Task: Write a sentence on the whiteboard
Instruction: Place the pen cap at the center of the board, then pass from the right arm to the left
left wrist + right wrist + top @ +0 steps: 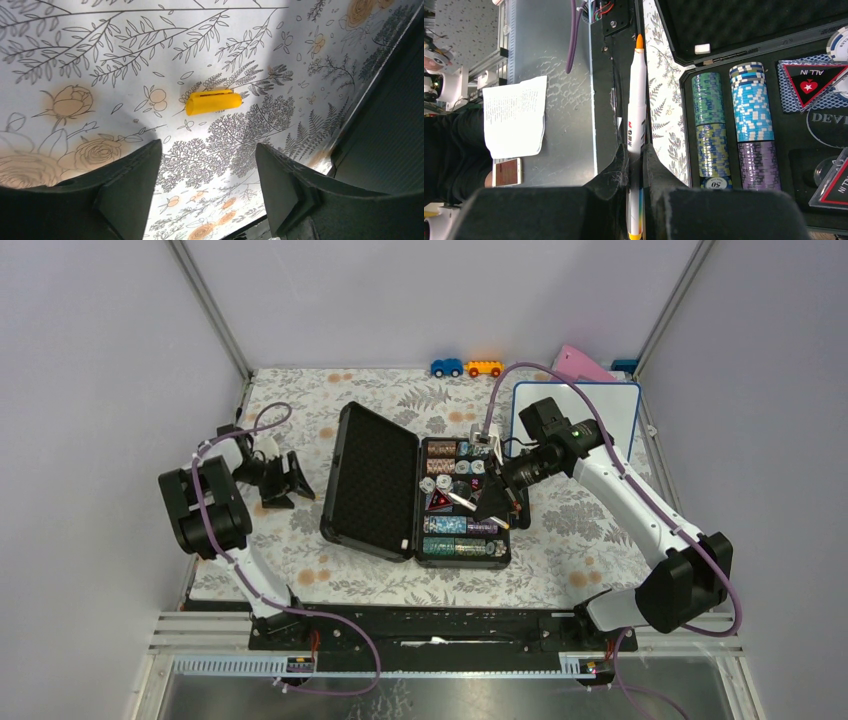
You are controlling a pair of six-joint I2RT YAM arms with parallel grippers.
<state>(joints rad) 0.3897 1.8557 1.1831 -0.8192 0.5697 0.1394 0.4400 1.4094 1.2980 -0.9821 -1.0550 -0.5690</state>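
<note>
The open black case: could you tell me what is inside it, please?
Stacked poker chips in green, blue and purple, and a triangular ALL IN plaque. The right gripper, shut on a marker, hides part of the case.

Left arm (205,510): chunky black joint housings, white tube links between. Right arm (640,502): same build, white links, rounded black joints; small green light (577,430) on wrist block. Purple cable (520,368) along each arm, looping loose near wrist, running down to base. Left claw (207,150): two matte black wedge-shaped fingers (130,185), flat inner faces. Right claw (636,155): black fingertips (616,175), slightly fuzzy, dusty. Thin red wires (605,7) at black base mount (619,22).
</note>
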